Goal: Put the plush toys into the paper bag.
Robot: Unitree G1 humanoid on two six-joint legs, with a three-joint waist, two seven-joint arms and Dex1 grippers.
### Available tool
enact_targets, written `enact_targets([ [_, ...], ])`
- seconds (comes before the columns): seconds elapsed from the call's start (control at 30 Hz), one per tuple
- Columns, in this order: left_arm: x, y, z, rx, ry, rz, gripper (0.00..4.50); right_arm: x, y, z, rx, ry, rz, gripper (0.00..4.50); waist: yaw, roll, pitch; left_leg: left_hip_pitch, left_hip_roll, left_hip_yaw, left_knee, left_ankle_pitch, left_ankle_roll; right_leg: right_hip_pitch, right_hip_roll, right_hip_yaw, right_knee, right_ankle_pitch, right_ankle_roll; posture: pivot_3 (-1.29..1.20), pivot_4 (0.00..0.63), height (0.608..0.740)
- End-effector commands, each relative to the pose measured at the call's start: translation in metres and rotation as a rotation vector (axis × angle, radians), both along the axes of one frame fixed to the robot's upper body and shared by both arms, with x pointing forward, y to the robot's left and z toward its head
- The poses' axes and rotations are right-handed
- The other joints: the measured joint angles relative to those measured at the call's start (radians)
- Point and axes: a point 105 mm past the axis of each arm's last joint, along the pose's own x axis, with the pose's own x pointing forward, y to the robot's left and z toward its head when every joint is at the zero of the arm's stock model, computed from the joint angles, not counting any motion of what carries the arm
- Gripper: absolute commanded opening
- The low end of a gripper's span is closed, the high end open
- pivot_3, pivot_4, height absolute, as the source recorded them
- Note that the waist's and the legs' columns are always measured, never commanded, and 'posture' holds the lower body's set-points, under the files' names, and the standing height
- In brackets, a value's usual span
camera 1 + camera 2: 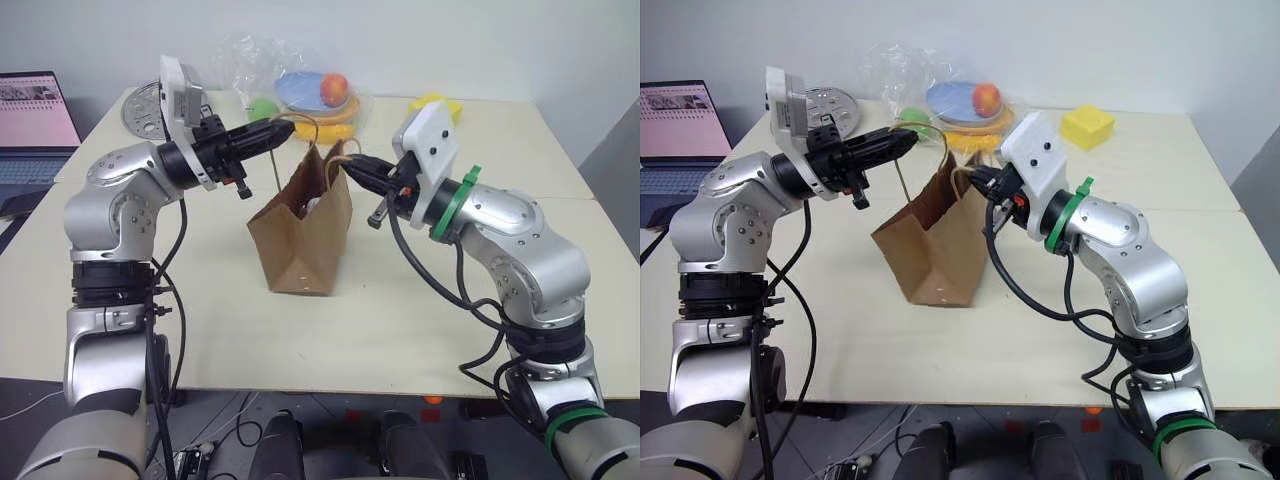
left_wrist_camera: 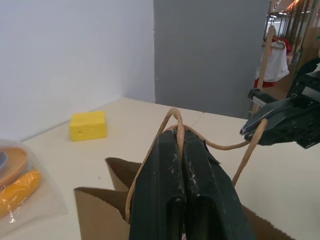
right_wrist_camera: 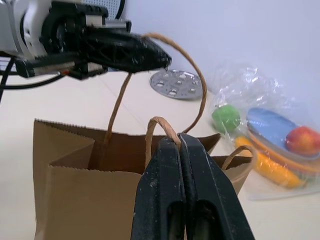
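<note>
The brown paper bag (image 1: 300, 240) stands upright and open-mouthed in the middle of the table. My left gripper (image 1: 280, 130) reaches in from the left above the bag, shut on one tan cord handle (image 3: 192, 65) and lifting its loop. From the right, my right gripper (image 1: 352, 168) is shut on the other cord handle (image 3: 159, 122) at the bag's rim. Both pairs of fingers (image 2: 170, 180) press together on the cord. Of the plush toys, just a pale white patch (image 1: 313, 204) shows down inside the bag's mouth.
A clear plastic bag of fruit (image 1: 300, 90) lies behind the paper bag. A yellow block (image 1: 1087, 125) sits at the back right and a round metal disc (image 1: 830, 105) at the back left. A laptop (image 1: 35, 115) stands off the table's left side.
</note>
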Motion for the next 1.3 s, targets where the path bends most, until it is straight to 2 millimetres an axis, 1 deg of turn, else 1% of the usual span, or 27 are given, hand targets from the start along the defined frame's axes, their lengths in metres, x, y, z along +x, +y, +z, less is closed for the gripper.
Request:
enact_targets([
  [0.03, -0.007, -0.003, 0.012, -0.003, -0.042, -0.018, 0.00, -0.005, 0.003, 0.009, 0.024, -0.036, 0.019, 0.03, -0.001, 0.000, 0.000, 0.000, 0.000, 0.000, 0.000, 0.000, 0.000, 0.000, 0.000, 0.000, 0.000, 0.000, 0.000, 0.00, 0.150, 0.740],
  [0.1, -0.006, -0.002, 0.013, -0.001, -0.044, -0.012, 0.00, -0.004, 0.006, 0.006, 0.021, -0.027, 0.022, 0.03, -0.001, 0.000, 0.000, 0.000, 0.000, 0.000, 0.000, 0.000, 0.000, 0.000, 0.000, 0.000, 0.000, 0.000, 0.000, 0.00, 0.150, 0.740],
  [0.13, -0.005, -0.001, 0.013, 0.003, -0.039, -0.009, 0.00, -0.002, 0.008, 0.001, 0.003, -0.024, 0.018, 0.03, -0.001, 0.000, 0.000, 0.000, 0.000, 0.000, 0.000, 0.000, 0.000, 0.000, 0.000, 0.000, 0.000, 0.000, 0.000, 0.00, 0.150, 0.740],
  [0.23, -0.005, 0.002, 0.001, 0.021, -0.007, 0.006, 0.00, 0.003, 0.017, -0.010, -0.004, -0.012, 0.022, 0.03, -0.001, 0.000, 0.000, 0.000, 0.000, 0.000, 0.000, 0.000, 0.000, 0.000, 0.000, 0.000, 0.000, 0.000, 0.000, 0.00, 0.150, 0.740],
  [0.37, -0.007, 0.006, -0.005, 0.011, 0.014, 0.034, 0.00, 0.005, 0.027, -0.013, 0.002, -0.017, 0.055, 0.03, -0.002, 0.000, 0.000, 0.000, 0.000, 0.000, 0.000, 0.000, 0.000, -0.001, 0.000, 0.000, 0.000, 0.000, 0.000, 0.00, 0.150, 0.740],
  [0.43, -0.009, 0.007, -0.011, 0.020, 0.018, 0.060, 0.00, 0.006, 0.029, -0.013, 0.005, -0.019, 0.065, 0.03, -0.002, 0.000, 0.000, 0.000, 0.000, 0.000, 0.000, 0.000, 0.000, -0.001, 0.000, 0.000, 0.000, 0.000, 0.000, 0.00, 0.150, 0.740],
  [0.53, -0.015, 0.007, -0.015, -0.003, 0.049, 0.068, 0.00, 0.008, 0.027, -0.014, -0.014, -0.034, 0.072, 0.53, -0.001, 0.000, 0.000, 0.000, 0.000, 0.000, 0.000, 0.000, 0.000, 0.000, 0.000, 0.000, 0.000, 0.000, 0.000, 0.00, 0.150, 0.740],
  [0.63, -0.023, 0.008, -0.021, 0.003, 0.041, 0.094, 0.59, 0.006, 0.026, -0.013, -0.011, -0.014, 0.102, 1.57, -0.001, 0.000, 0.000, 0.000, 0.000, 0.000, 0.000, 0.000, 0.000, 0.000, 0.000, 0.000, 0.000, 0.000, 0.000, 0.00, 0.150, 0.740],
  [0.67, -0.028, 0.011, -0.021, -0.013, 0.046, 0.106, 0.83, 0.006, 0.024, -0.011, -0.009, -0.015, 0.107, 1.86, -0.001, 0.000, 0.000, 0.000, 0.000, 0.000, 0.000, 0.000, 0.000, 0.000, 0.000, 0.000, 0.000, 0.000, 0.000, 0.00, 0.150, 0.740],
  [0.73, -0.039, 0.019, -0.014, -0.056, 0.037, 0.150, 1.48, 0.003, 0.016, -0.003, -0.006, -0.027, 0.128, 2.65, -0.001, 0.000, 0.000, 0.000, 0.000, 0.000, 0.000, 0.000, 0.000, 0.000, 0.000, 0.000, 0.000, 0.000, 0.000, 0.00, 0.150, 0.740],
  [0.8, -0.039, 0.034, 0.001, -0.136, -0.023, 0.295, 2.06, 0.000, 0.007, 0.005, -0.013, -0.039, 0.145, 3.36, -0.001, 0.000, 0.000, 0.000, 0.000, 0.000, 0.000, 0.000, 0.000, 0.000, 0.000, 0.000, 0.000, 0.000, 0.000, 0.00, 0.150, 0.740],
  [0.9, -0.058, 0.030, -0.006, -0.060, -0.057, 0.344, 2.99, -0.003, -0.005, 0.015, -0.016, -0.053, 0.159, 4.46, 0.000, 0.000, 0.000, 0.000, 0.000, 0.000, 0.000, 0.000, 0.000, 0.000, -0.001, 0.001, -0.001, 0.000, 0.000, 0.00, 0.150, 0.740],
  [0.93, -0.068, 0.031, -0.008, -0.049, -0.054, 0.352, 3.27, -0.008, -0.009, 0.020, -0.014, -0.051, 0.183, 4.50, 0.000, 0.000, 0.000, 0.000, 0.000, 0.001, 0.000, 0.000, 0.000, 0.001, -0.001, 0.001, -0.001, 0.000, 0.000, 0.00, 0.150, 0.740],
  [0.97, -0.074, 0.032, -0.008, -0.048, -0.050, 0.360, 3.59, -0.011, -0.011, 0.023, -0.014, -0.049, 0.200, 4.50, 0.000, 0.000, 0.000, 0.000, 0.000, 0.001, 0.000, 0.000, 0.000, 0.001, -0.001, 0.000, -0.001, 0.000, 0.000, 0.00, 0.150, 0.740],
  [1.0, -0.082, 0.033, -0.011, -0.076, -0.022, 0.369, 3.86, -0.017, -0.012, 0.027, -0.020, -0.045, 0.236, 4.50, 0.000, 0.000, 0.000, 0.000, 0.000, 0.001, 0.000, 0.000, 0.000, 0.001, -0.001, 0.001, -0.001, 0.000, 0.000, 0.00, 0.150, 0.740],
  [1.07, -0.090, 0.033, -0.015, -0.109, 0.014, 0.381, 4.41, -0.023, -0.013, 0.031, -0.029, -0.039, 0.274, 4.50, 0.000, 0.000, 0.000, 0.000, 0.000, 0.000, 0.000, 0.000, 0.000, 0.001, -0.001, 0.001, -0.001, 0.000, 0.000, 0.00, 0.150, 0.740],
  [1.17, -0.111, 0.028, -0.060, -0.015, 0.105, 0.407, 4.46, -0.033, -0.014, 0.037, -0.058, -0.017, 0.357, 4.50, -0.008, 0.001, 0.000, 0.001, 0.000, 0.002, 0.000, 0.000, 0.000, 0.001, -0.001, 0.001, -0.001, 0.000, 0.000, 0.00, 0.150, 0.740],
  [1.2, -0.116, 0.027, -0.070, 0.003, 0.124, 0.409, 4.46, -0.035, -0.015, 0.039, -0.069, -0.014, 0.375, 4.50, -0.008, 0.001, 0.000, 0.002, 0.000, 0.004, 0.000, 0.000, 0.000, 0.001, -0.002, 0.003, -0.002, 0.000, 0.000, 0.00, 0.150, 0.740],
  [1.23, -0.119, 0.026, -0.075, 0.008, 0.131, 0.411, 4.46, -0.036, -0.016, 0.039, -0.076, -0.011, 0.383, 4.50, -0.005, 0.000, 0.000, 0.002, 0.000, 0.005, 0.000, 0.000, 0.000, 0.001, -0.002, 0.004, -0.002, 0.000, 0.000, 0.00, 0.150, 0.740],
  [1.3, -0.117, 0.024, -0.089, -0.035, 0.178, 0.418, 4.46, -0.042, -0.018, 0.043, -0.100, 0.013, 0.428, 4.50, 0.004, 0.000, 0.000, 0.002, 0.000, 0.003, 0.000, 0.000, 0.000, 0.001, -0.002, 0.002, -0.001, 0.000, -0.001, 0.00, 0.150, 0.740],
])
